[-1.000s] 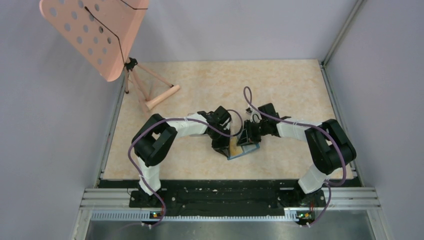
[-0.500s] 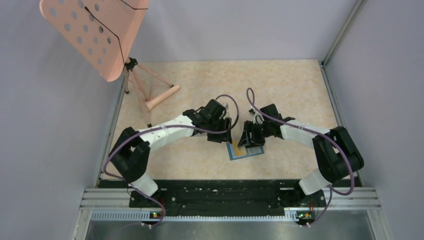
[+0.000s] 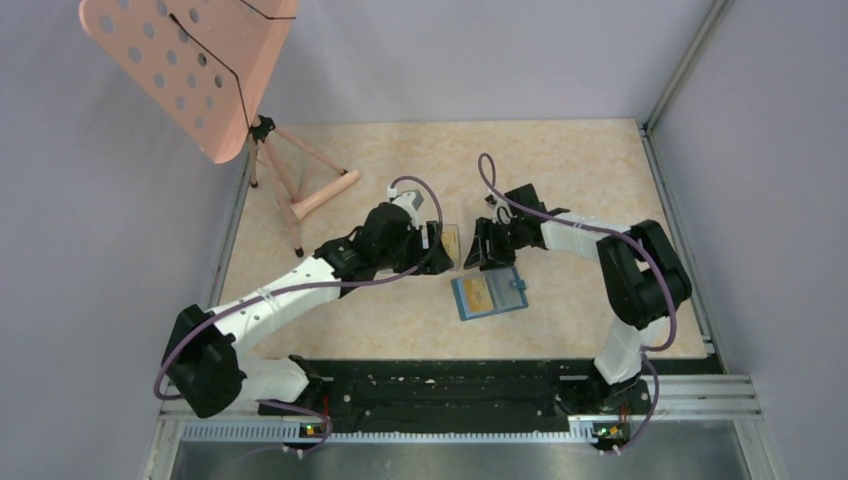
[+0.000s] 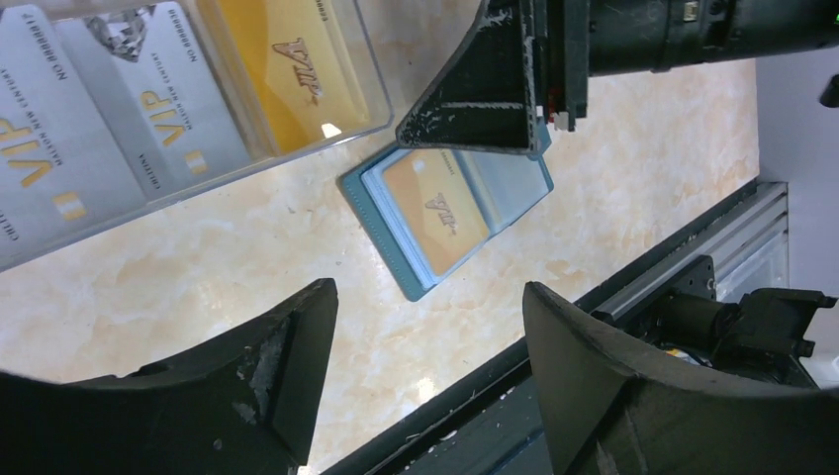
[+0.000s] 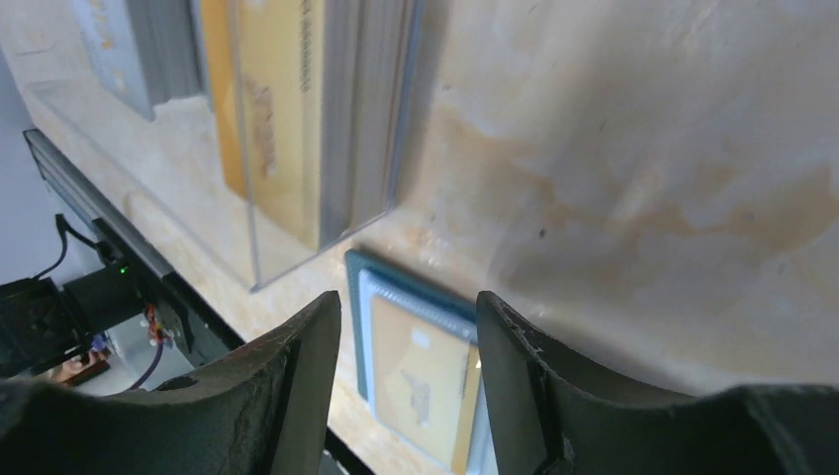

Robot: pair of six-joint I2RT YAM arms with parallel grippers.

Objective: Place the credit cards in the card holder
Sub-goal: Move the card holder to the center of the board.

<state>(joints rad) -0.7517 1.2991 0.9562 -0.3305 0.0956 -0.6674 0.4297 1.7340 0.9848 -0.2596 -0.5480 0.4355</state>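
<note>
Teal card holder (image 3: 488, 296) lies open on the desk (image 3: 580, 180), one orange card (image 4: 435, 206) in its pocket. The left end effector (image 4: 425, 322) and the right end effector (image 5: 408, 309) are both spread and empty, beside the clear box (image 4: 326, 124) holding more cards (image 4: 59, 148). I think a finger could strike the box wall and push the box away.

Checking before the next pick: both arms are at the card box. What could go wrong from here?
1. The left gripper and right gripper hang open on either side of the clear box, close together; they could collide reaching in.
2. Either may catch the box wall and drag it.
3. The orange card in the open card holder may not be fully seated; a bump could shift it.
</note>
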